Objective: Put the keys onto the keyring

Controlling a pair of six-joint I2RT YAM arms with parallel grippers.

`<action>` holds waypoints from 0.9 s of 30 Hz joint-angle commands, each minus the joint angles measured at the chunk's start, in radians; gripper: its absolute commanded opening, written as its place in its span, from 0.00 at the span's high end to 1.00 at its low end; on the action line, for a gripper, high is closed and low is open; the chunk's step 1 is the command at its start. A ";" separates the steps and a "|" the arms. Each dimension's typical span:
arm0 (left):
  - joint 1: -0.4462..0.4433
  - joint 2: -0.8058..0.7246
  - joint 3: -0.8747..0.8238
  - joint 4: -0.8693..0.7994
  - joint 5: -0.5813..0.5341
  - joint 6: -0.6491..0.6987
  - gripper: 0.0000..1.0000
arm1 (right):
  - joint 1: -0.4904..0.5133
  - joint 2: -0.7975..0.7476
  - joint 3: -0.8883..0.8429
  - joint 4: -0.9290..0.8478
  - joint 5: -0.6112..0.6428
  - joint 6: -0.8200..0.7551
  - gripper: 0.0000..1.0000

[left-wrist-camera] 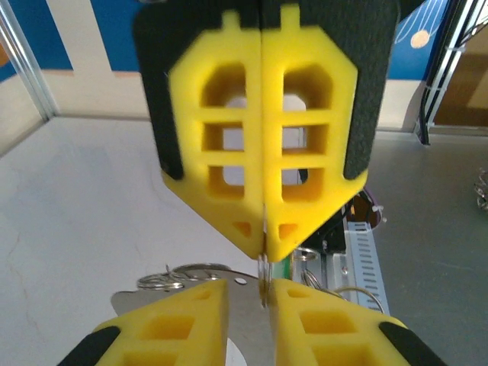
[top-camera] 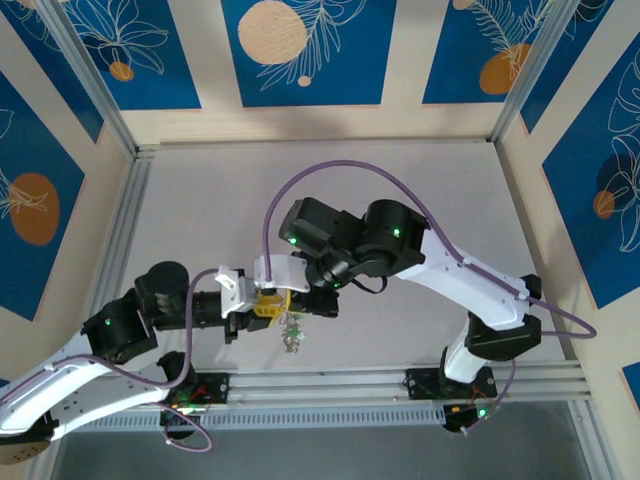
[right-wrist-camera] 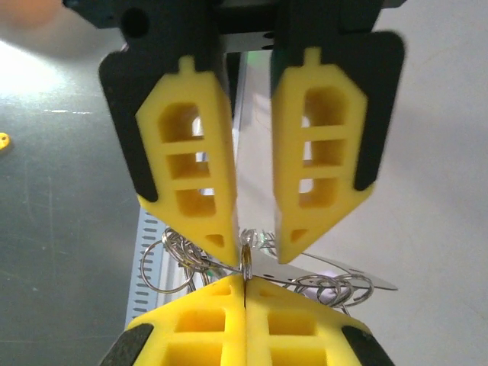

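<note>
The right gripper (left-wrist-camera: 263,253) has its yellow, lattice-cut plastic fingers pressed flat together, with matte black backing on their outer sides. A thin silvery wire ring (right-wrist-camera: 246,258) stands edge-on out of the seam at their pointed tips, pinched there. The left gripper (right-wrist-camera: 255,247) meets it tip to tip, its matching yellow fingers narrowly apart. The ring sits in that gap, and I cannot tell whether it touches either pad. Around the meeting fingertips spreads a tangle of small round wire loops (right-wrist-camera: 174,263). The keys (top-camera: 292,338), shiny grey metal with a glint of green, hang just below both grippers. A flat, smooth silvery plate (left-wrist-camera: 236,309) lies under the left fingers.
</note>
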 commanded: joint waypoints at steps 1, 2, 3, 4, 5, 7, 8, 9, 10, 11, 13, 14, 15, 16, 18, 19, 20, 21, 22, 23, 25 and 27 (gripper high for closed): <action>0.006 -0.014 -0.017 0.094 0.028 -0.021 0.80 | -0.016 -0.045 -0.026 0.033 -0.079 -0.017 1.00; 0.006 -0.015 -0.018 0.095 0.030 -0.022 0.80 | -0.017 -0.046 -0.029 0.031 -0.078 -0.016 1.00; 0.007 -0.016 -0.016 0.095 0.031 -0.022 0.80 | -0.019 -0.046 -0.031 0.029 -0.078 -0.016 1.00; 0.006 -0.016 -0.016 0.095 0.033 -0.022 0.81 | -0.019 -0.047 -0.032 0.028 -0.078 -0.016 1.00; 0.006 -0.013 -0.014 0.093 0.035 -0.022 0.81 | -0.020 -0.050 -0.031 0.030 -0.081 -0.018 1.00; 0.006 -0.008 -0.013 0.090 0.036 -0.022 0.82 | -0.020 -0.059 -0.034 0.040 -0.084 -0.018 1.00; 0.006 -0.006 -0.014 0.090 0.038 -0.022 0.82 | -0.021 -0.065 -0.041 0.048 -0.087 -0.019 1.00; 0.007 -0.005 -0.015 0.091 0.038 -0.022 0.82 | -0.022 -0.073 -0.047 0.056 -0.085 -0.021 1.00; 0.007 -0.005 -0.016 0.094 0.041 -0.024 0.82 | -0.022 -0.077 -0.050 0.061 -0.087 -0.021 1.00; 0.007 -0.005 -0.017 0.096 0.045 -0.025 0.82 | -0.024 -0.079 -0.052 0.067 -0.090 -0.022 1.00; 0.008 0.001 -0.018 0.095 0.047 -0.027 0.82 | -0.025 -0.088 -0.059 0.080 -0.092 -0.022 1.00; 0.008 0.006 -0.017 0.091 0.044 -0.026 0.82 | -0.028 -0.092 -0.065 0.088 -0.092 -0.023 1.00; 0.008 0.010 -0.018 0.090 0.044 -0.025 0.82 | -0.031 -0.098 -0.073 0.097 -0.093 -0.024 1.00; 0.008 0.012 -0.019 0.091 0.044 -0.026 0.82 | -0.034 -0.103 -0.078 0.105 -0.092 -0.024 1.00; 0.008 0.016 -0.021 0.097 0.040 -0.026 0.82 | -0.038 -0.111 -0.085 0.119 -0.096 -0.025 1.00; 0.009 0.015 -0.021 0.103 0.038 -0.024 0.82 | -0.039 -0.114 -0.088 0.124 -0.099 -0.025 1.00; 0.009 0.016 -0.023 0.113 0.037 -0.025 0.82 | -0.041 -0.117 -0.093 0.129 -0.104 -0.027 1.00; 0.012 0.018 -0.025 0.122 0.039 -0.025 0.83 | -0.041 -0.119 -0.096 0.133 -0.106 -0.028 1.00; 0.012 0.021 -0.027 0.137 0.043 -0.027 0.83 | -0.045 -0.120 -0.101 0.136 -0.110 -0.030 1.00; 0.013 0.026 -0.030 0.150 0.047 -0.030 0.84 | -0.047 -0.122 -0.104 0.140 -0.112 -0.032 1.00; 0.015 0.039 -0.038 0.178 0.057 -0.037 0.88 | -0.055 -0.128 -0.120 0.152 -0.124 -0.034 1.00; 0.018 0.050 -0.042 0.200 0.067 -0.044 0.88 | -0.066 -0.139 -0.141 0.162 -0.133 -0.035 1.00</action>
